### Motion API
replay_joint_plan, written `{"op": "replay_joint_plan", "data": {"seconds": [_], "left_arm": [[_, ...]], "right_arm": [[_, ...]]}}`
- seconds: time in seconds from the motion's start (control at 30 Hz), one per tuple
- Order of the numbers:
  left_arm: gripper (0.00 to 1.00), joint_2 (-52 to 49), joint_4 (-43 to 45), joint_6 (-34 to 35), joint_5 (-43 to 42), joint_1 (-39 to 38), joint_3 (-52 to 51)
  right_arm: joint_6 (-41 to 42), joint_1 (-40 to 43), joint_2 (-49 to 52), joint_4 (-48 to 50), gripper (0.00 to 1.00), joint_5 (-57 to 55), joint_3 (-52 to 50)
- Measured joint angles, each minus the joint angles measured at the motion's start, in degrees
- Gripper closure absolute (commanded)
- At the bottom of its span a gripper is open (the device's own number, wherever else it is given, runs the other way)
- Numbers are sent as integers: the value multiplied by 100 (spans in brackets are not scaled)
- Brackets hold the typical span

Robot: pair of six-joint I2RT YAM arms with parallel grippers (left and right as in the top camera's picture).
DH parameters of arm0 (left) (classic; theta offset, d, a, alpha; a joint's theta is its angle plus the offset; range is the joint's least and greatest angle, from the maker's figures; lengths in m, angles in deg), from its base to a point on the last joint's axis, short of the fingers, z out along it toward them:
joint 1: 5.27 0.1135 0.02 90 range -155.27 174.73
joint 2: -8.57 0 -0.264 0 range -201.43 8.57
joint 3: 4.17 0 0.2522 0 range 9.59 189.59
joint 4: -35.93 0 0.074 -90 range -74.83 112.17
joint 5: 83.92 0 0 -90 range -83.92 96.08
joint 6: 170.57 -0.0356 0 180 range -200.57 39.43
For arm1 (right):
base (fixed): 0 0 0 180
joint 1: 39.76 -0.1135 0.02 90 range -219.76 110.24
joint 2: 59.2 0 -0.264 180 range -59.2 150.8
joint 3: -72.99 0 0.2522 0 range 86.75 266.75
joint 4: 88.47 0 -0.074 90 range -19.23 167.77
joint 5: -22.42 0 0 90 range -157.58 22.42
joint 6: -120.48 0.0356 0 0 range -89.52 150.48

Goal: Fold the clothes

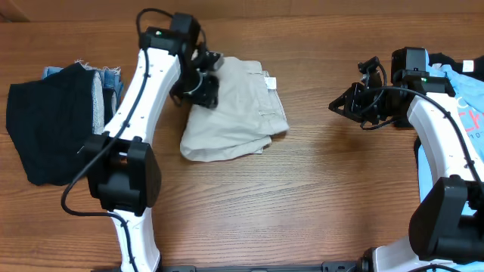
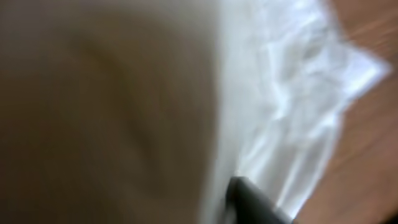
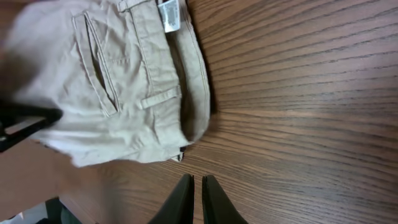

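Observation:
The beige shorts (image 1: 238, 113) lie folded in a bundle on the wooden table (image 1: 302, 196), left of centre. My left gripper (image 1: 204, 91) hovers over their left edge. The left wrist view is blurred pale cloth (image 2: 124, 112) right against the camera, with one dark finger (image 2: 252, 198) showing, so its jaws cannot be read. My right gripper (image 1: 336, 104) hovers over bare wood right of the shorts, fingers shut (image 3: 198, 180) with nothing between them. The right wrist view shows the shorts (image 3: 124, 81) with their waistband, welt pocket (image 3: 102, 62) and white label (image 3: 169, 14).
A black garment (image 1: 45, 128) lies at the far left on top of denim (image 1: 106, 79). A light blue garment (image 1: 467, 106) lies at the right edge under the right arm. Bare wood runs between the shorts and the right gripper.

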Motion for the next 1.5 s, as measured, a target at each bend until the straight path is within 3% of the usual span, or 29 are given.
{"op": "replay_joint_plan", "data": {"seconds": [0.1,0.23,0.4,0.53,0.63,0.7,0.77,0.87,1.13,1.27,1.4,1.5], "left_arm": [[41,-2,-90,221,629,400,-70],[44,-2,-323,474,789,1064,-68],[48,-2,-433,382,160,1606,-68],[41,-2,-282,-188,-483,1296,-70],[65,-2,-133,-306,-380,988,-70],[71,-2,-20,-254,-122,855,-70],[69,-2,118,-120,-33,885,-70],[46,-2,463,13,-326,1047,-70],[45,-2,625,76,-885,1119,-70],[46,-2,603,83,-935,1119,-70],[46,-2,494,101,-957,1119,-70],[44,-2,428,103,-979,1178,-70]], "right_arm": [[0,-7,0,4,89,13,0],[-11,-155,0,94,83,4,0],[-9,-835,7,544,70,-105,2],[-149,-1519,289,654,53,-229,42],[-555,-1941,647,382,51,-293,46],[-813,-2194,726,238,55,-291,46],[-970,-2387,728,238,55,-188,46],[-715,-2710,728,765,51,-260,46],[1224,-3200,1237,2706,92,-424,72],[2258,-3425,2079,3213,96,-450,83],[3077,-3370,2385,1919,96,-553,308],[3230,-2988,2356,776,96,-629,490]]}}
